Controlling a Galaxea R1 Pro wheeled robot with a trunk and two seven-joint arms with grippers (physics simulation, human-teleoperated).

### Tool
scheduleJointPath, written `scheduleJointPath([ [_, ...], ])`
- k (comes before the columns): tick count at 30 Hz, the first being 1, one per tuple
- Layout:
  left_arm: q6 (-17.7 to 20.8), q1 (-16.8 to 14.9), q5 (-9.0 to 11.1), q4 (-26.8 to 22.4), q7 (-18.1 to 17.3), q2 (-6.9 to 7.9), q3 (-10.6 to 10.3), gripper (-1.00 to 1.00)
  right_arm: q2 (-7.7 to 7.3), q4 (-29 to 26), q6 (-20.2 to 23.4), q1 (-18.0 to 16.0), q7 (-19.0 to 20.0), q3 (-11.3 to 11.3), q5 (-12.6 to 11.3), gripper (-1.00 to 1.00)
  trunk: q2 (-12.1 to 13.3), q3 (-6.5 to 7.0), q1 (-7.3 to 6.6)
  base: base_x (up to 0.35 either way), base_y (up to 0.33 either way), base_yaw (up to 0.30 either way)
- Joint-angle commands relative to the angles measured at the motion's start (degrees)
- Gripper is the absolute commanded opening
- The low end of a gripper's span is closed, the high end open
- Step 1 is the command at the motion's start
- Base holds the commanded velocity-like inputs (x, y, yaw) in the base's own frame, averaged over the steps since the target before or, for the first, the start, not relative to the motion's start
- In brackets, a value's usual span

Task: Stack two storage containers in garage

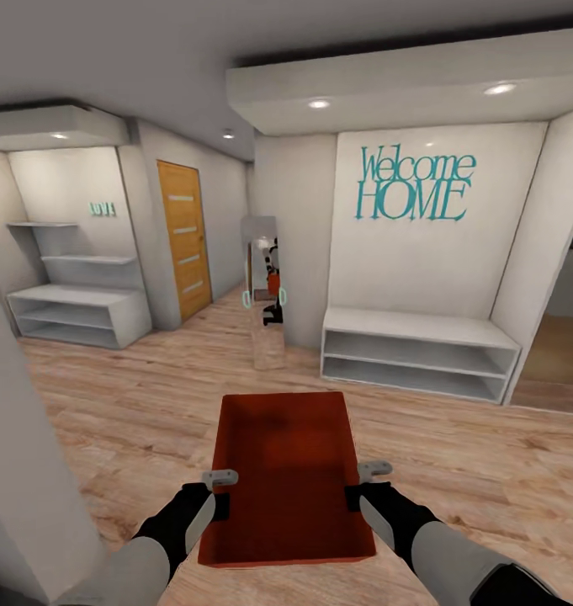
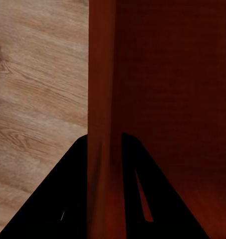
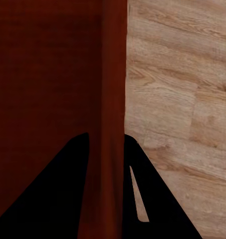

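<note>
orange-red storage container (image 1: 288, 480) carried level above the wood plank floor (image 1: 454, 471), at 6 o'clock in head view; left gripper (image 1: 222, 492) clamped on its left wall, right gripper (image 1: 360, 486) clamped on its right wall; white shelf bench (image 1: 416, 352) at 1 o'clock; wooden door (image 1: 183, 240) at 11 o'clock

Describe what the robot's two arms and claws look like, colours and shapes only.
In the head view both arms have light grey, rounded forearm shells that narrow into black wrist sections. The left claw and the right claw each carry a small pale grey bracket on top. In the wrist views the fingers show as flat black wedges, some with a narrow slot, tapering to the tip. I see no cables or markings.
</note>
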Motion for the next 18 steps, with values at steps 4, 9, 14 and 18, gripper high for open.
scheduleJointPath([
  [4, 0.45, 0.03, -0.76, 1.06, 0.61, 1.58, -0.37, -1.00, -0.09, -0.28, -1.38, -0.07, -0.41, 0.52, 0.22, -1.00, -0.05, -0.03, 0.05, 0.323, 0.000, 0.259],
  [9, 0.45, 0.03, -0.76, 1.06, 0.61, 1.70, -0.37, -1.00, -0.09, -0.28, -1.38, -0.07, -0.43, 0.52, 0.22, -1.00, -0.05, -0.03, 0.05, 0.323, 0.000, 0.268],
  [14, 0.45, 0.03, -0.76, 1.07, 0.61, 1.83, -0.35, -1.00, -0.05, -0.28, -1.38, -0.07, -0.42, 0.52, 0.22, -1.00, -0.05, -0.03, 0.05, 0.323, 0.000, 0.192],
  [18, 0.45, 0.03, -0.76, 1.10, 0.61, 1.84, -0.36, -1.00, -0.08, -0.28, -1.38, -0.07, -0.41, 0.52, 0.22, -1.00, -0.05, -0.03, 0.05, 0.323, 0.000, 0.032],
])
